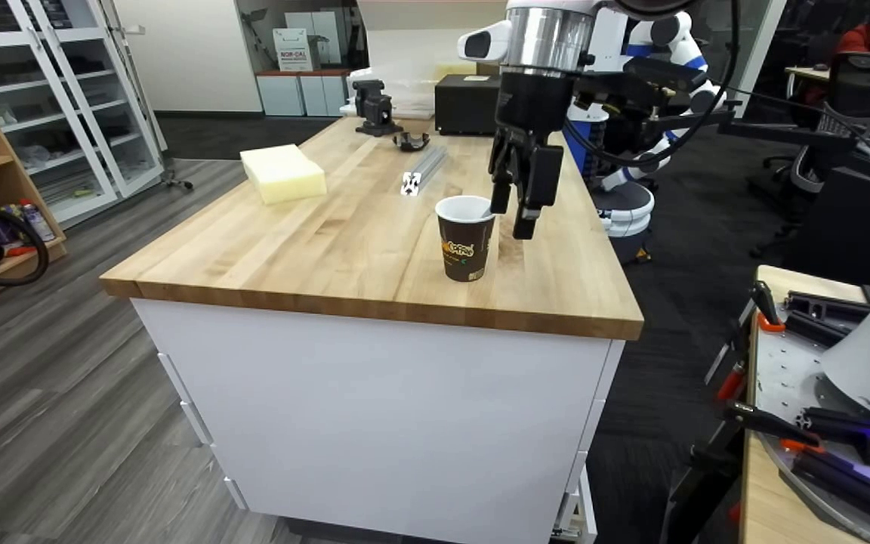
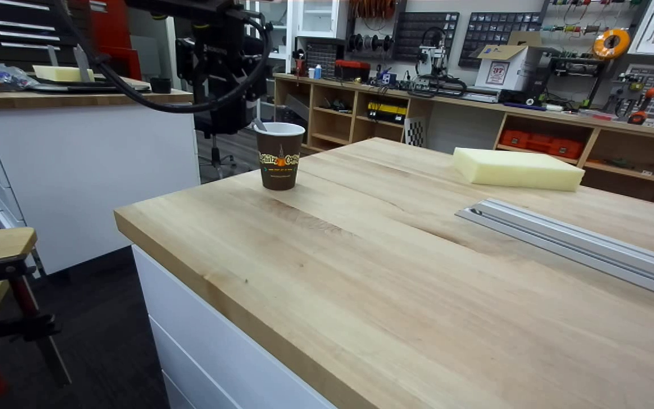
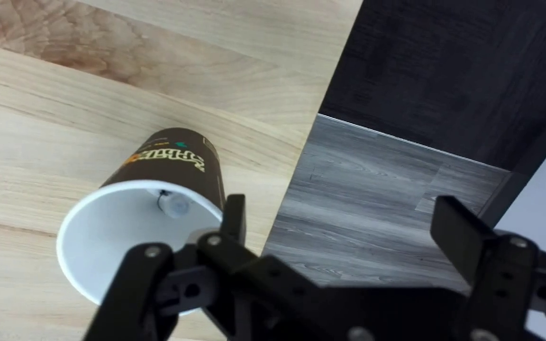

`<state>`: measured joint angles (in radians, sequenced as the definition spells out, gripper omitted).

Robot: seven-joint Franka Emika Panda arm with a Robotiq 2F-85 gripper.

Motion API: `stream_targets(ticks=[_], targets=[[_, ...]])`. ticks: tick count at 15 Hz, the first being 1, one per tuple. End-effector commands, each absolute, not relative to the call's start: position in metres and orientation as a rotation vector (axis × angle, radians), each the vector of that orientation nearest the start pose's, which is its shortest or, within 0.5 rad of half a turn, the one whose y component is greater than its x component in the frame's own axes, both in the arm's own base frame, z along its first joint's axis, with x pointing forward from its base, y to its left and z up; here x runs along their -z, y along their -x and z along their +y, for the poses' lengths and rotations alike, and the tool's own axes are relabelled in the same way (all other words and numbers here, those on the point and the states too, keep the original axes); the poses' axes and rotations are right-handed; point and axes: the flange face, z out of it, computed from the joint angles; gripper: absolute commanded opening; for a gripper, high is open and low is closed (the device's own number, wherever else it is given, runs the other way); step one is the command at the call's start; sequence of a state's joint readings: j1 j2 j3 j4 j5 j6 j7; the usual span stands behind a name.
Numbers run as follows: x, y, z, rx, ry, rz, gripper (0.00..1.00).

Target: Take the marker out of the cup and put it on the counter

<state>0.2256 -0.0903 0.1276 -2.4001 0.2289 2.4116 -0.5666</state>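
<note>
The dark brown cup (image 1: pixel 467 245) with a white rim stands upright near the end of the wooden counter (image 1: pixel 291 249); the cup also shows in an exterior view (image 2: pixel 280 165) and the wrist view (image 3: pixel 178 158). A thin grey stick (image 2: pixel 259 124) leans out over its rim. In the wrist view a pale rounded end (image 3: pixel 174 204) lies inside the cup. No dark marker can be made out; I cannot tell whether the grey stick is it. My gripper (image 1: pixel 513 221) points down beside the cup, open and empty. In the wrist view (image 3: pixel 339 208), one finger overlaps the cup's rim; contact cannot be told.
A yellow foam block (image 1: pixel 284 175) and a silver aluminium profile (image 1: pixel 424 171) lie farther along the counter. A black vise (image 1: pixel 376 109) and a black box (image 1: pixel 467 104) stand at its far end. The counter's edge runs close to the cup, with floor (image 3: pixel 349 189) beyond.
</note>
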Motion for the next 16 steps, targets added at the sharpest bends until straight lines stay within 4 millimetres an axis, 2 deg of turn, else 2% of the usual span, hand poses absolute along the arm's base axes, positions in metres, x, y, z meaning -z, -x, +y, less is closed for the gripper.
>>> stream_targets(ticks=[1, 5, 9, 13, 14, 15, 16], targets=[[-0.379, -0.472, 0.171, 0.096, 2.808, -1.118, 1.00], [-0.392, -0.489, 0.159, 0.088, 2.838, -1.167, 1.00], [-0.383, -0.497, 0.148, 0.129, 2.851, -1.162, 1.00], [-0.372, -0.506, 0.125, 0.100, 2.867, -1.139, 1.00], [-0.370, -0.507, 0.120, 0.101, 2.870, -1.142, 0.75], [-0.369, -0.508, 0.118, 0.103, 2.876, -1.143, 0.74], [-0.368, -0.510, 0.116, 0.106, 2.879, -1.142, 0.77]])
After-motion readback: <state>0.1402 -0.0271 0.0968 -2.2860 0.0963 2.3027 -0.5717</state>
